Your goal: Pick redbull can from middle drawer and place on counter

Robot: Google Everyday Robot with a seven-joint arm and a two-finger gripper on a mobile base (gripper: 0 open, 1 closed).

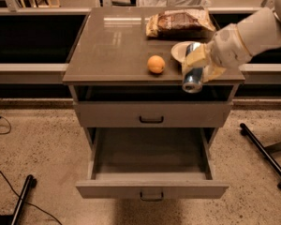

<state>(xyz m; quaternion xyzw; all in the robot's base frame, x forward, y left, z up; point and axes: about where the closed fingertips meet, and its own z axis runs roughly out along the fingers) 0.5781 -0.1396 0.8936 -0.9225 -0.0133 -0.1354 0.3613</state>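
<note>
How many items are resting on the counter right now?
3: snack bag at back right, white bowl partly hidden behind the hand, orange near the front middle. The hand holds the redbull can above the front right edge of the counter, not set down.

This looks like a lab or a test room, not a home. A single grey cabinet with the counter on top stands alone on a pale speckled floor. Loose black cables lie there, and a wheeled stand leg reaches in from the right. Long plain ledges run behind. The gripper, clamped on the redbull can, hangs at the counter's front right edge.
</note>
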